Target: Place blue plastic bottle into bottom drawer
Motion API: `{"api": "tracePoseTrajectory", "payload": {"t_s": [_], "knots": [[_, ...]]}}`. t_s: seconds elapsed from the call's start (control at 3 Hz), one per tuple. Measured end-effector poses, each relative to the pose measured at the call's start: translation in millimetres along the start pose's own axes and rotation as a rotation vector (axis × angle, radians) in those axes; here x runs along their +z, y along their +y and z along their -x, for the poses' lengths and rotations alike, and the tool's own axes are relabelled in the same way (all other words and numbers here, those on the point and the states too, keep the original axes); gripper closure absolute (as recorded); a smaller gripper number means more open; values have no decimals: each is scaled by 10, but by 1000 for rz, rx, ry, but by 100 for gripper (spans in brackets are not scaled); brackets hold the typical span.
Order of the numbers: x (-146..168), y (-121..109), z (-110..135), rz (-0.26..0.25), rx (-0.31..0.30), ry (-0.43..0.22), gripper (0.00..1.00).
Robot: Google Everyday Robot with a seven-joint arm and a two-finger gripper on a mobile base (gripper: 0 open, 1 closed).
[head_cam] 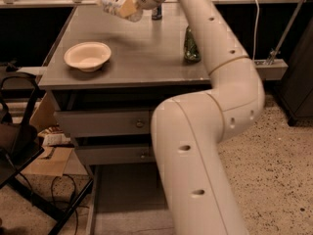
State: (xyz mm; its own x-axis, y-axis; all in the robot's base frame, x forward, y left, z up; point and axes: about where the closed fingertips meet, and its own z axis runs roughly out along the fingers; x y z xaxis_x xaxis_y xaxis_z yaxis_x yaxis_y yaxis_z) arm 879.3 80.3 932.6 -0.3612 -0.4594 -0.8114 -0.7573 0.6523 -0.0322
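My gripper [128,7] is high over the far left part of the grey table [146,58], at the end of the long white arm. It is shut on the blue plastic bottle [110,4], a small clear bottle with a pale label. The bottle lies sideways in the air above the tabletop with its white cap pointing left. The bottom drawer [122,197] is pulled open near the floor under the table, a flat grey tray. My arm hides its right part.
A cream bowl [88,56] sits front left on the table. A green soda can [190,45] stands right of centre, close behind my arm. A dark can [156,13] stands at the back. Two knobbed drawers [139,124] are closed. A black chair [19,160] and cardboard lie at the left.
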Motion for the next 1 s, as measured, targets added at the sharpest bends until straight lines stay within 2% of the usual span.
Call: {"api": "tracePoseTrajectory", "payload": {"t_s": [0.33,0.67,1.0], "knots": [[-684,-147,0,-21,-12,0,100],[-1389,-277,-90,-65,-4,13,100],[-2249,-358,-122,-143,-28,-34,100]]}}
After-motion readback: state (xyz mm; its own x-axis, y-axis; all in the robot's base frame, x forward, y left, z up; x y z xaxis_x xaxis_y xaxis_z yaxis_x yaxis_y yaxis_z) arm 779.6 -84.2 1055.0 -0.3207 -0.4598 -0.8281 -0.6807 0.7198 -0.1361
